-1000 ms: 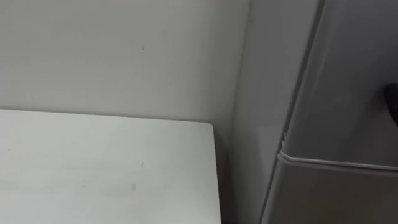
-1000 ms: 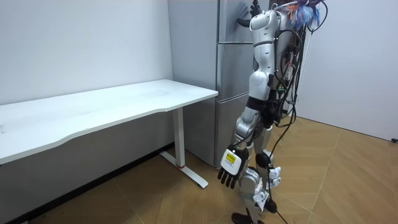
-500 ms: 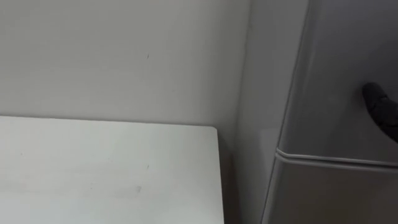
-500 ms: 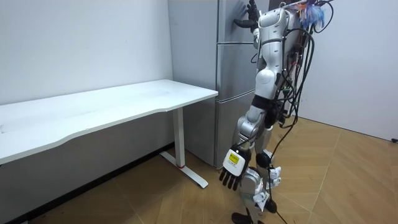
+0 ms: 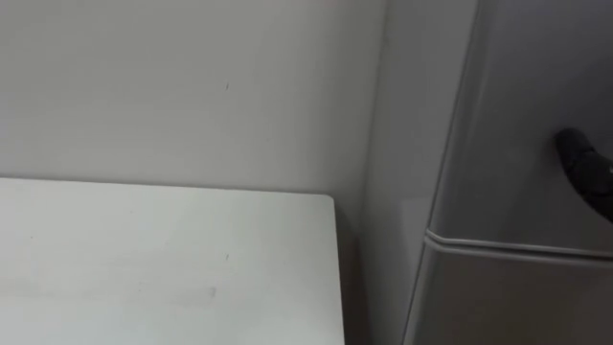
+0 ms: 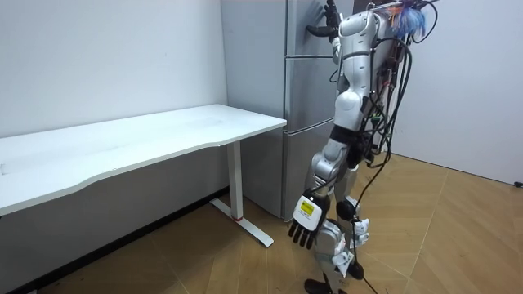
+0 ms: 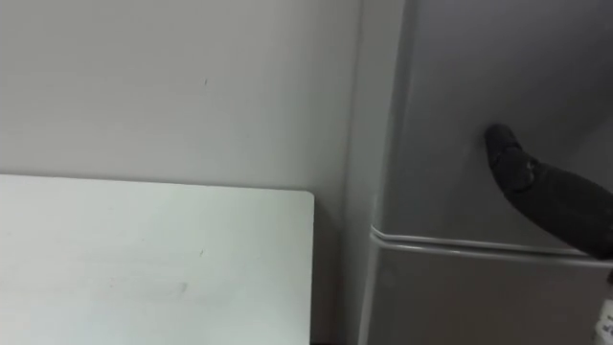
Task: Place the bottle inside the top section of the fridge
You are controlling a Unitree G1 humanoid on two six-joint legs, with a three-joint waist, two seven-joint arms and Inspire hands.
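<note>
Fridge upper door (image 7: 479,96) shut, R hand (image 7: 536,184) touching it.

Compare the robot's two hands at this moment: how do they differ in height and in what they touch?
The right hand is raised against the fridge's upper door, while the left hand hangs low beside the robot's knee. A bent finger of the right hand touches the upper door; the left hand touches nothing. Both hands are open, and neither holds a bottle.
</note>
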